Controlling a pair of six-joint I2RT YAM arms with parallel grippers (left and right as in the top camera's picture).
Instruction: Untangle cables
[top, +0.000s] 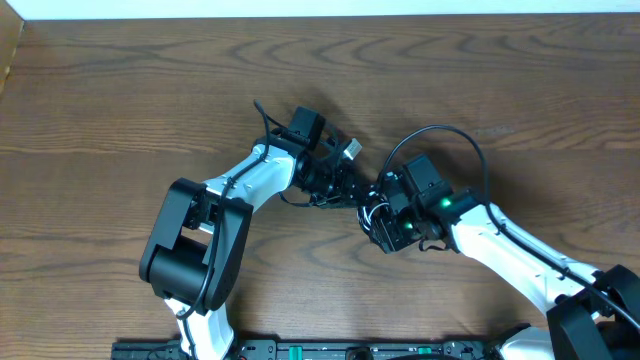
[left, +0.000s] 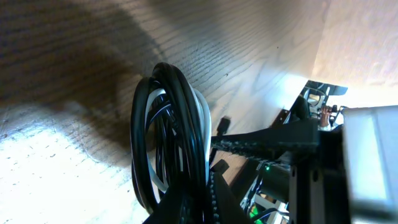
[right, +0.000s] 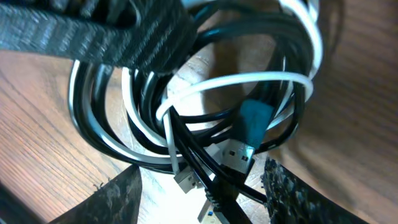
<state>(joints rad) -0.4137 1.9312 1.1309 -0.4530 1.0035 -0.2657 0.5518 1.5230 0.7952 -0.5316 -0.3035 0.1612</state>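
The cables (right: 205, 87) are a tangled coil of black and white cords. In the left wrist view the coil (left: 168, 124) stands on edge, with my left gripper (left: 202, 205) shut on its lower part. Above the table's middle my left gripper (top: 338, 180) and my right gripper (top: 372, 208) meet at the bundle (top: 366, 212). In the right wrist view my right gripper (right: 199, 199) stands open, its fingers (right: 115, 199) on either side of the dangling plug ends: a teal plug (right: 254, 118) and a silver plug (right: 233, 155). A left finger (right: 93, 34) clamps the coil's top.
Brown wooden table (top: 120, 100) all round. The right arm's thick black wire (top: 450, 135) loops up behind its wrist. A small silver-white plug end (top: 352, 149) sticks out beside the left wrist. The table's far edge (top: 320, 16) runs along the top.
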